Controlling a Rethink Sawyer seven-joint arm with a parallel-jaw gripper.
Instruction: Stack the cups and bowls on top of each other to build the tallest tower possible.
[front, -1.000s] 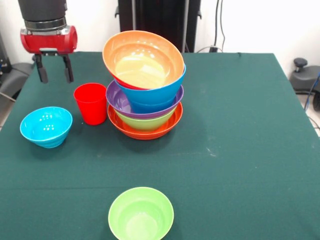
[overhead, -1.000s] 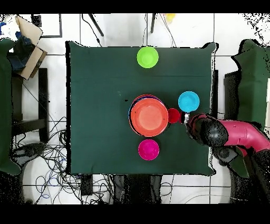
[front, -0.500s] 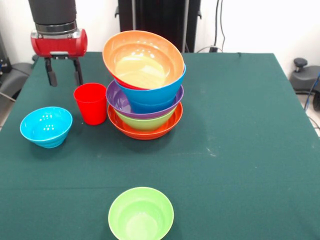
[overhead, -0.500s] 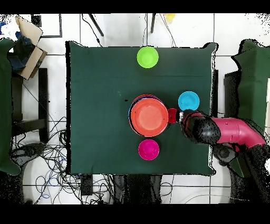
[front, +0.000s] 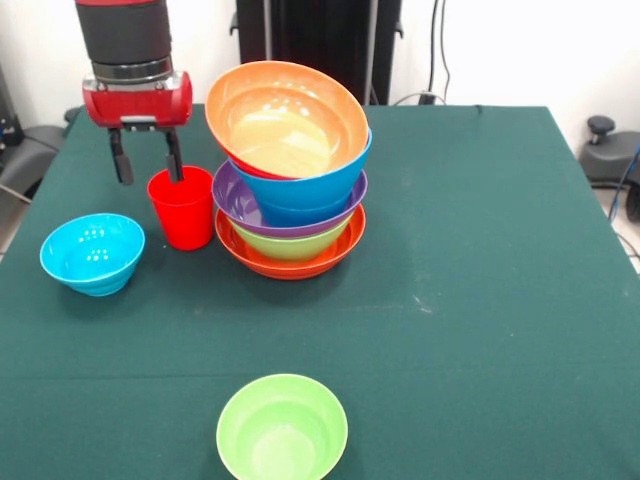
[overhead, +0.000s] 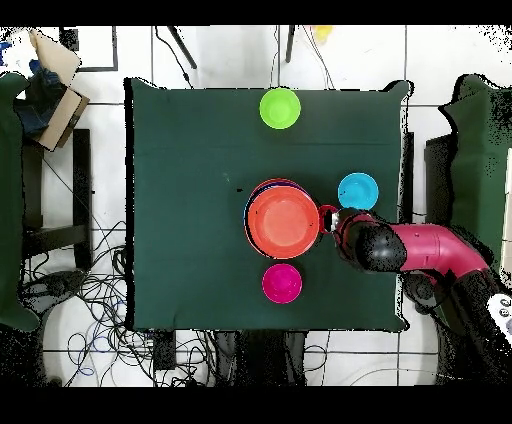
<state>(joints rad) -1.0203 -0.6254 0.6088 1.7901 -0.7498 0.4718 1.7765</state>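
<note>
The tower (front: 290, 190) stands mid-table: a wide orange base bowl (front: 290, 262), then green, purple and blue bowls, and a tilted orange bowl (front: 285, 118) on top. From overhead, the tower (overhead: 283, 222) shows as an orange disc. The red cup (front: 182, 208) stands upright just left of it. My gripper (front: 147, 166) is open and hangs over the cup's far rim, its right finger at the rim. Overhead, the arm (overhead: 400, 247) mostly hides the cup (overhead: 325, 212). A blue bowl (front: 92, 253) sits left of the cup, a green bowl (front: 282, 428) at the near edge.
A small magenta bowl (overhead: 282, 283) sits on the table beside the tower in the overhead view, hidden behind it in the front view. The green tablecloth (front: 480, 250) stretches right of the tower.
My gripper has moved right and down, from beyond the blue bowl to just over the red cup's far rim. The bowls and cup have not moved.
</note>
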